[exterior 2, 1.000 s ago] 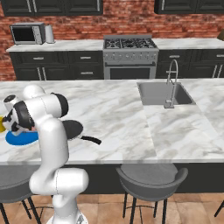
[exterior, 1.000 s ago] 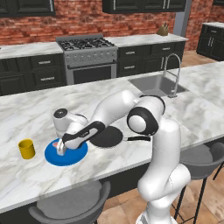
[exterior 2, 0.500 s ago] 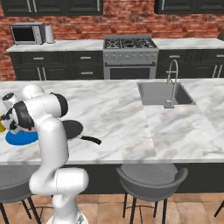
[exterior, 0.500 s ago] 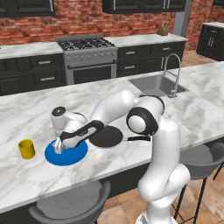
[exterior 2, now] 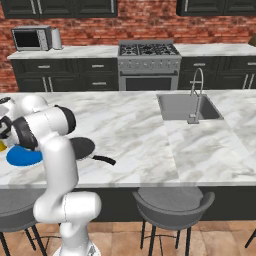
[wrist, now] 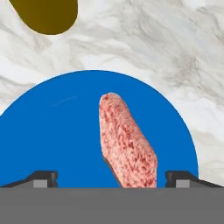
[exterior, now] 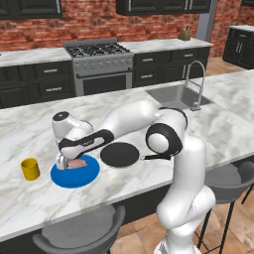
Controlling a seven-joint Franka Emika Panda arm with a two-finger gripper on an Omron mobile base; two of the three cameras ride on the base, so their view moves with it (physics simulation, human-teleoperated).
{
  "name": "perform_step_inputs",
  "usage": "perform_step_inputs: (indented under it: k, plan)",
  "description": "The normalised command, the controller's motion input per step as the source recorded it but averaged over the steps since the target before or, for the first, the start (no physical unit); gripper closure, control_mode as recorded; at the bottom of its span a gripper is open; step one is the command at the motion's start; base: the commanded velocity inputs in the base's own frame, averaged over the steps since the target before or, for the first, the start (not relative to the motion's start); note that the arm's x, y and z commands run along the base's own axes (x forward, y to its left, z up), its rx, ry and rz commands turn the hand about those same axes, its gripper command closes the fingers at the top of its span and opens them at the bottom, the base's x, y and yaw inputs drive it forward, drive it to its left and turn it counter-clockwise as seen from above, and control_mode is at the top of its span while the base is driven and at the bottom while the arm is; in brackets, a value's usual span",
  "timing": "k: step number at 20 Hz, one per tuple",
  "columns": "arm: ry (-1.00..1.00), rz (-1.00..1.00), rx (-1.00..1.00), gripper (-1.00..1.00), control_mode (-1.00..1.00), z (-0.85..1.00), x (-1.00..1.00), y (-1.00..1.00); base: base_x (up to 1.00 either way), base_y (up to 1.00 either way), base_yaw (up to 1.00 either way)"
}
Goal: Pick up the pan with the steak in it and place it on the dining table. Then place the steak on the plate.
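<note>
Now I am seeing the steak [wrist: 127, 140] lying flat on the plate [wrist: 57, 140], because my hand [wrist: 111, 177] is standing released, fingertips [wrist: 43, 177] wide on both sides. The pan [exterior: 119, 154] is sitting just beside it on the tabletop [exterior: 208, 119].

We see the gripper [wrist: 112, 178] now spread wide, letting go of the steak [wrist: 127, 142] on the plate [wrist: 65, 131].
</note>
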Motion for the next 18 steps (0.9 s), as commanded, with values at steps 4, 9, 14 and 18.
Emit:
perform_step_inputs:
  k: [4, 9, 14, 18]
  plan:
    - [0.06, -0.01, 0.03, -1.00, -1.00, 0.27, -0.46, -0.67, 0.00, 0.00, 0.00]
    - [0.00, 0.00, 0.06, -1.00, -1.00, 0.06, -0.63, -0.96, 0.00, 0.00, 0.00]
    - [-0.05, 0.00, 0.09, -1.00, -1.00, 0.05, -0.85, -0.96, 0.00, 0.00, 0.00]
    - [-0.14, 0.00, 0.10, -1.00, -1.00, 0.00, -0.87, -0.79, 0.00, 0.00, 0.00]
